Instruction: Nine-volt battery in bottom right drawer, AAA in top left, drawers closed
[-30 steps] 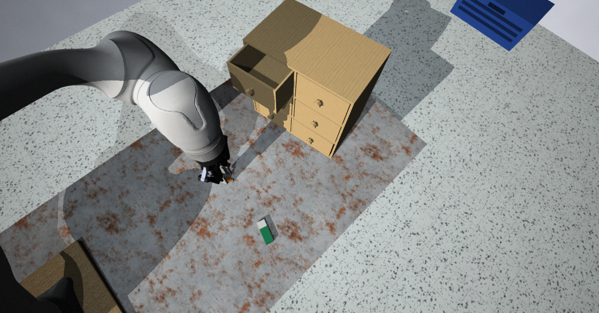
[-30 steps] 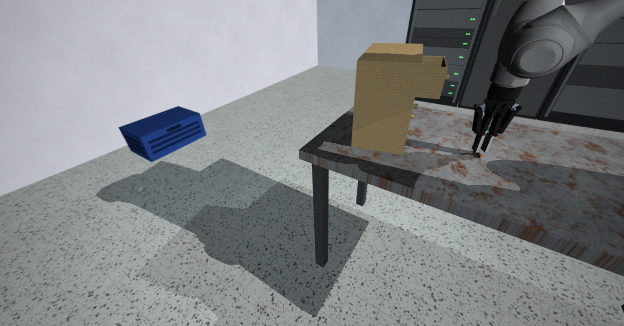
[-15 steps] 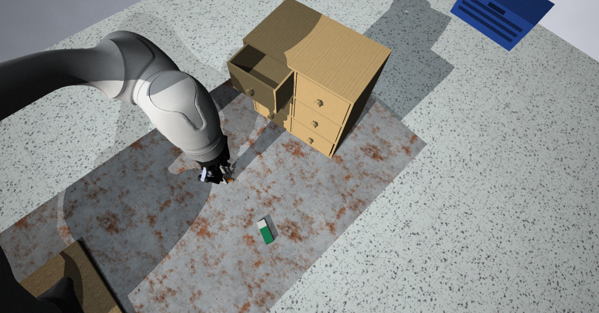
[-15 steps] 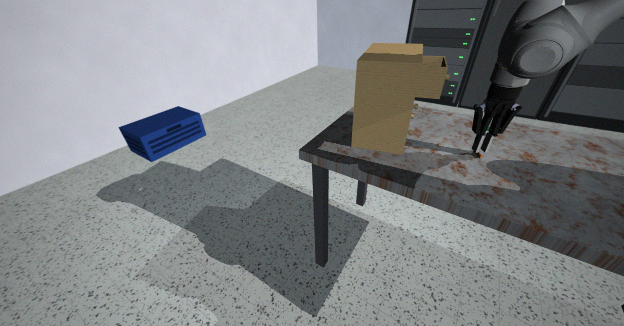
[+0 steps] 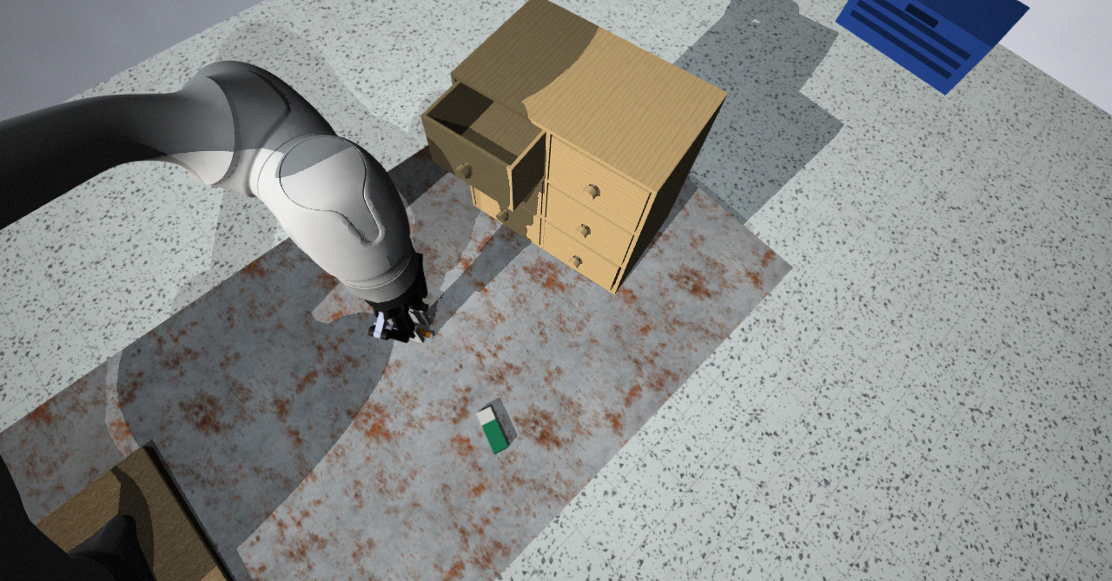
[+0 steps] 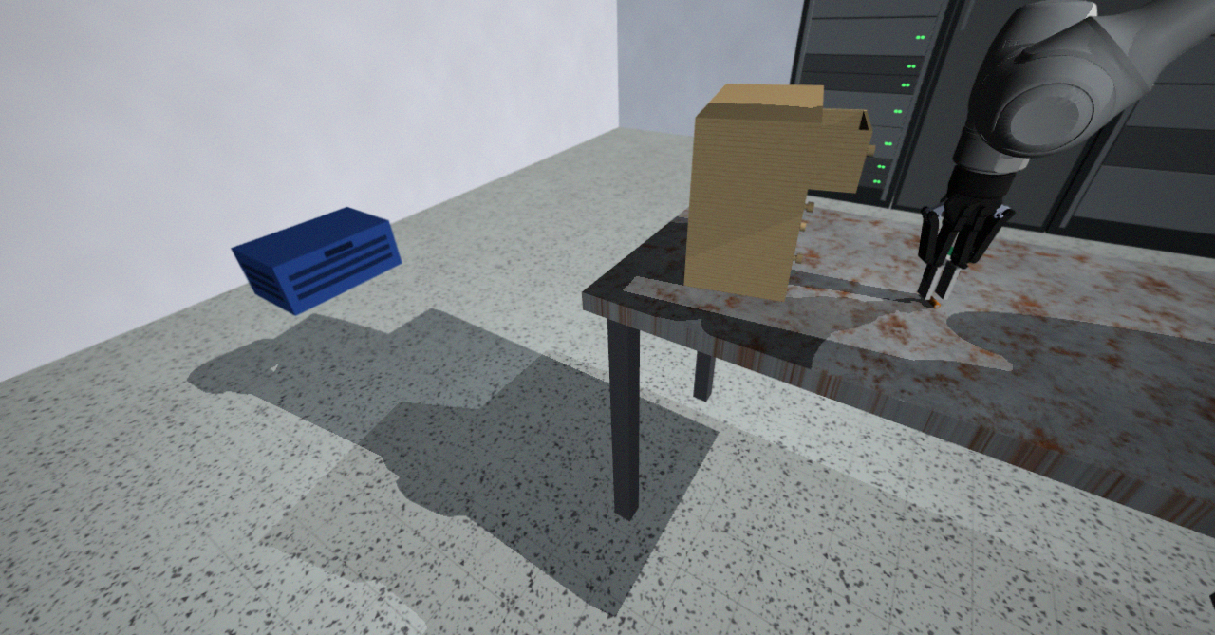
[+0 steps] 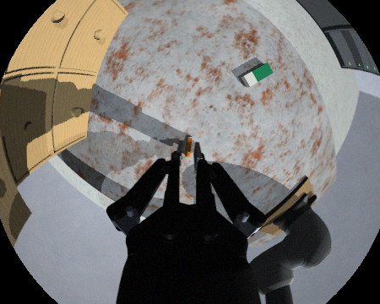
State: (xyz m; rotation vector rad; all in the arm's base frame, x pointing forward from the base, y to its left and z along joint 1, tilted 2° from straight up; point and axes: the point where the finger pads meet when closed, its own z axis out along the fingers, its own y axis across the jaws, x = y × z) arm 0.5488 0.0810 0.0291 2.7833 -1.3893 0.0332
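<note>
The AAA battery, orange and dark, lies on the table. My gripper points down over it, slightly open, with one fingertip on each side of the battery and a small gap visible in the wrist view. The wooden chest stands upright. Its top left drawer is pulled well out and level; the visible part of its inside is empty. The bottom right drawer is in. No nine-volt battery shows; the inside of the shut drawers is hidden.
A green and white block lies on the rust-stained table, apart from the gripper. The open drawer overhangs the table in front of the chest. A blue box is beyond the table, behind the chest.
</note>
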